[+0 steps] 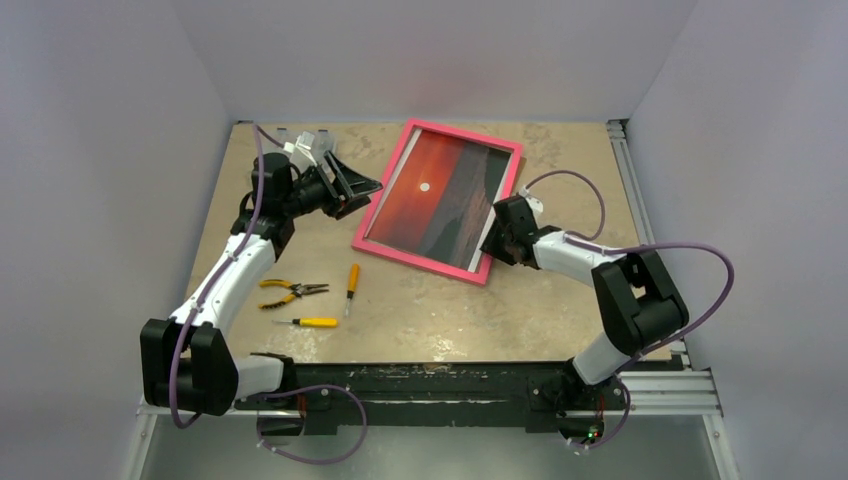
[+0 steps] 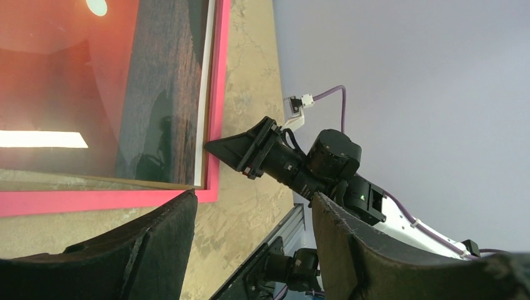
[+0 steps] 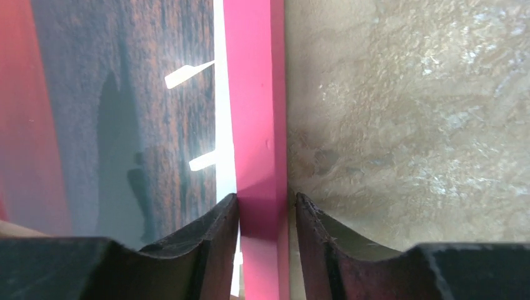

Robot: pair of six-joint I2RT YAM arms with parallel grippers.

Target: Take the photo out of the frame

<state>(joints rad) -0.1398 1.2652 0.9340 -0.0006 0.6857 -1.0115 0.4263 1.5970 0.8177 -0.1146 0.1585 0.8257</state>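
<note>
The pink frame (image 1: pixel 418 262) lies on the table at the back centre, with the sunset photo (image 1: pixel 435 190) inside it, picture side up. My right gripper (image 1: pixel 497 238) is at the frame's right side near its front corner. In the right wrist view its jaws (image 3: pixel 265 206) straddle the pink bar (image 3: pixel 253 112) and pinch it, with the photo (image 3: pixel 125 112) to the left. My left gripper (image 1: pixel 358 190) is open and empty, just off the frame's left edge. In the left wrist view (image 2: pixel 253 206) it faces the frame's corner (image 2: pixel 94 201), the photo (image 2: pixel 75 81) and the right gripper (image 2: pixel 215 147).
Yellow-handled pliers (image 1: pixel 290 292), an orange screwdriver (image 1: pixel 352 280) and a yellow screwdriver (image 1: pixel 312 322) lie front left of the frame. A metal rail (image 1: pixel 630 170) runs along the table's right edge. White walls close in the left, back and right.
</note>
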